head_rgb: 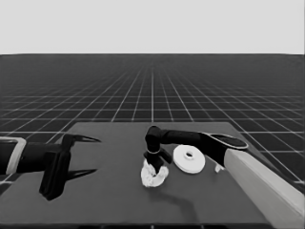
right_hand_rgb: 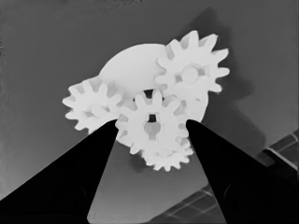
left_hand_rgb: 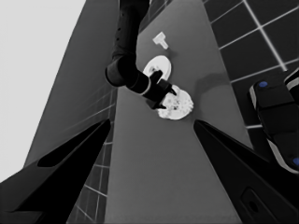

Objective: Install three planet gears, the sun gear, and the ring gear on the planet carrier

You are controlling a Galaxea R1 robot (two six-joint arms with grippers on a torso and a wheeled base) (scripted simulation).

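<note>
My right gripper point(head_rgb: 156, 164) hangs over the middle of the desk point(head_rgb: 114, 200), its fingers point(right_hand_rgb: 70, 186) pinching the centre gear point(right_hand_rgb: 152, 123) by its toothed rim. I read that hold as the way to lower it flat into the middle of the smaller round part point(right_hand_rgb: 133, 65), between its neighbours. In the right wrist view the held gear faces the camera square on, so its axle line runs along the fingers, down toward the desk. Three more gears sit around it on the smaller round part: one at nine o'clock point(right_hand_rgb: 93, 109), one at one o'clock point(right_hand_rgb: 191, 72), one at six o'clock point(right_hand_rgb: 168, 157), half hidden. The larger round part point(head_rgb: 189, 159) lies flat at three o'clock of the cluster, waiting its turn. A thin white piece point(head_rgb: 218, 168) lies beyond it. My left gripper point(head_rgb: 78, 156) waits at the desk's left end, fingers spread and holding nothing.
</note>
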